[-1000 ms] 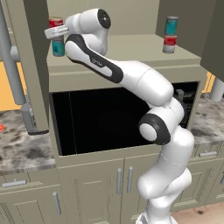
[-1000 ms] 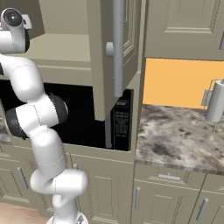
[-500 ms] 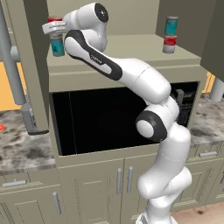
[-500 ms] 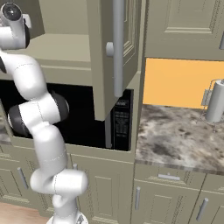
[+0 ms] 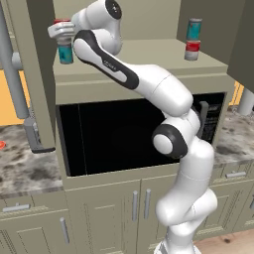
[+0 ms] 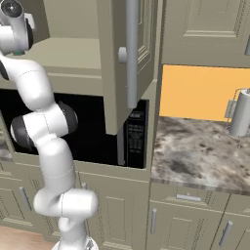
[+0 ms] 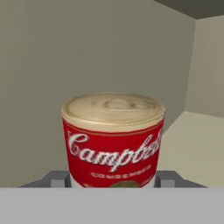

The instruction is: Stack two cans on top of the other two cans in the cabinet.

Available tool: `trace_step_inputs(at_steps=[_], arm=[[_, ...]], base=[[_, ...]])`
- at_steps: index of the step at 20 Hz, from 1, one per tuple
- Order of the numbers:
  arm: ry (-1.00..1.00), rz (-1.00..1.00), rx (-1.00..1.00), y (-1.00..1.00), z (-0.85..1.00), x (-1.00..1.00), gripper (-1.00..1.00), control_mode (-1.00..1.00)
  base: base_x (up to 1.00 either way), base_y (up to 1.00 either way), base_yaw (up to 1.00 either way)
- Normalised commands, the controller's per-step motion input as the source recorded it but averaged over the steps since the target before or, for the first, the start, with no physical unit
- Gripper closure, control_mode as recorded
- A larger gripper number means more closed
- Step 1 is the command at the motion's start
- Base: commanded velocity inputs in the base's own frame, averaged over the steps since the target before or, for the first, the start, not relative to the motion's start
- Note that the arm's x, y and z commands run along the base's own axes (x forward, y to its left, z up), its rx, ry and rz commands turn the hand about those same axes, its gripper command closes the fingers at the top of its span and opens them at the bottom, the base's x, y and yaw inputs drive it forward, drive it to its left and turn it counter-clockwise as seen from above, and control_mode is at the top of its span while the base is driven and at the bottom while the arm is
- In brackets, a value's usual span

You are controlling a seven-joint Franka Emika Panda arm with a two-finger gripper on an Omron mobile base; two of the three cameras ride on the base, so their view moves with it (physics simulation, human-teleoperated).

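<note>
Tool (image 7: 113, 180) gripping red can (image 7: 113, 140); white script label reads "Campbell".

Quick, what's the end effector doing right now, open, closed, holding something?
End effector: closed on the red can, held above the teal can in the cabinet.

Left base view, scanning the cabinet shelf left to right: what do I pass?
Red can in the hand above a teal can → arm → teal can stacked on red can.

Even, soft light; slightly blurry render
</note>
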Motion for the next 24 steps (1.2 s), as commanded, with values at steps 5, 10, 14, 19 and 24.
trace_step_inputs(at_steps=[5,10,14,19,24], arm=[[-0.09,0.00,0.00,0.00,-0.24,0.00,1.00,-1.00],[-0.11,0.00,0.00,0.00,-0.23,0.00,1.00,-1.00],[-0.07,0.00,0.00,0.01,-0.16,0.02,-1.00,-1.00],[-0.01,-0.02,0.00,0.01,-0.04,0.01,-1.00,-1.00],[0.00,-0.05,0.00,-0.01,0.00,0.00,-1.00,-1.00]], base=[[0.00,0.00,0.00],[0.00,0.00,0.00],[0.00,0.00,0.00],[0.00,0.00,0.00],[0.00,0.00,0.00]])
